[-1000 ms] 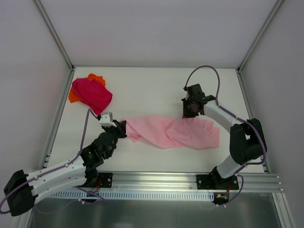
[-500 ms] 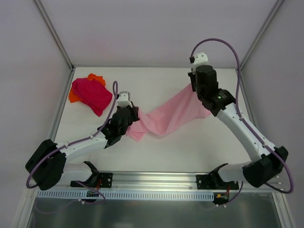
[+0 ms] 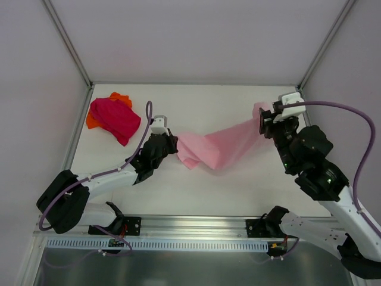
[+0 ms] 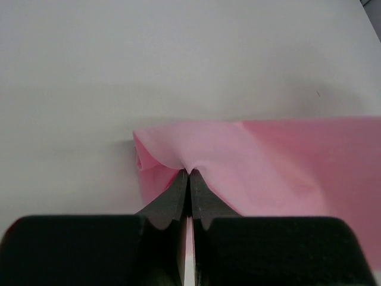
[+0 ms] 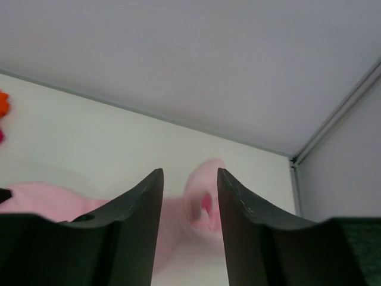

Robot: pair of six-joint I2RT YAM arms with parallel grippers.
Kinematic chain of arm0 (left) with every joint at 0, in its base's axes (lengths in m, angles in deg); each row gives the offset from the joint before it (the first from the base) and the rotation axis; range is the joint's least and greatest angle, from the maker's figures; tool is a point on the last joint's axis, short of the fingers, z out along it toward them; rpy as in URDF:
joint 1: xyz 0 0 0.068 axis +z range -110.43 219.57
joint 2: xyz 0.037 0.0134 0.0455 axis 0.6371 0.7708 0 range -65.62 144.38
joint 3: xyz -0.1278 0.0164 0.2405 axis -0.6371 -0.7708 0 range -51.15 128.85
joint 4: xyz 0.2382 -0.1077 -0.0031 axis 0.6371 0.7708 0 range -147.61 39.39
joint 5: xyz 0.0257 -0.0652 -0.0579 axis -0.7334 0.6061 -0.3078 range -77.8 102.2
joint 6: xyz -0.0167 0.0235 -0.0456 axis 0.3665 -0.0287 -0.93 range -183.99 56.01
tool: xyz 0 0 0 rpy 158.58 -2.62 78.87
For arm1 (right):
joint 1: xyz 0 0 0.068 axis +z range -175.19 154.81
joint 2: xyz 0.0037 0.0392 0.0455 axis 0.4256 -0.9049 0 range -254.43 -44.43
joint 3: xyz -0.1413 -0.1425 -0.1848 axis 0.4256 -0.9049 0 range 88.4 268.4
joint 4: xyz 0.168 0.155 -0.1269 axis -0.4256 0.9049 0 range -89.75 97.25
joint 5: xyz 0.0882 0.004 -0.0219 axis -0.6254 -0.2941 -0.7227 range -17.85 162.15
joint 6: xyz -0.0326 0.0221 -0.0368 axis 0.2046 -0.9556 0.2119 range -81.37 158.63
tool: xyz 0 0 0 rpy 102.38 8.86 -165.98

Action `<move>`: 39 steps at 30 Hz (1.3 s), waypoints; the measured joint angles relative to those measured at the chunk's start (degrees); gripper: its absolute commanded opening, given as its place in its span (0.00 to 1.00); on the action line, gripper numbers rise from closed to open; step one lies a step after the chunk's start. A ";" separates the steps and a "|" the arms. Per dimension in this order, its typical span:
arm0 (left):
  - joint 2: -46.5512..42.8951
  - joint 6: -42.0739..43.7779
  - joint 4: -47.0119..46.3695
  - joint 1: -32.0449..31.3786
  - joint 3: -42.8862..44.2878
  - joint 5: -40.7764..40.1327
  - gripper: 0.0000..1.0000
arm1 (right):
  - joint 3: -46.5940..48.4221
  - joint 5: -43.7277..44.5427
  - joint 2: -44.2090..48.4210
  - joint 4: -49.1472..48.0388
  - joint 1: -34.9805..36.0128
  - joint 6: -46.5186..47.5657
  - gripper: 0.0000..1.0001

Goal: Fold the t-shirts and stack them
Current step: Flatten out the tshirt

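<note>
From where I stand there is nothing to read: no words, labels, brand marks, numbers or signs can be made out on anything in any of the views.

White table (image 3: 196, 190), plain grey walls (image 3: 196, 42) — aluminium corner posts (image 3: 66, 42), metal rail (image 3: 196, 223) along the near edge

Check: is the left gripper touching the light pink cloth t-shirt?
Touching. The left wrist view shows the left gripper shut, its fingertips pinching a fold of the light pink cloth t-shirt.
</note>
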 measured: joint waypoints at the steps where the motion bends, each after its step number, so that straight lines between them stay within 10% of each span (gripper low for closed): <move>1: 0.04 -0.02 -0.13 0.00 0.00 0.33 0.00 | 1.22 -1.09 0.35 2.32 0.02 -1.16 0.61; 6: 0.04 -0.02 -0.31 0.00 0.00 0.92 0.00 | 2.14 -8.20 2.14 10.14 0.11 -6.62 0.85; 16: -0.31 -0.02 -0.50 0.00 -0.28 1.31 0.00 | 9.86 6.01 -19.06 25.97 -0.15 -19.28 0.75; 39: -4.31 0.00 -2.14 -0.02 -8.74 2.62 0.00 | -2.71 -0.33 -56.48 18.75 -16.31 -32.04 0.69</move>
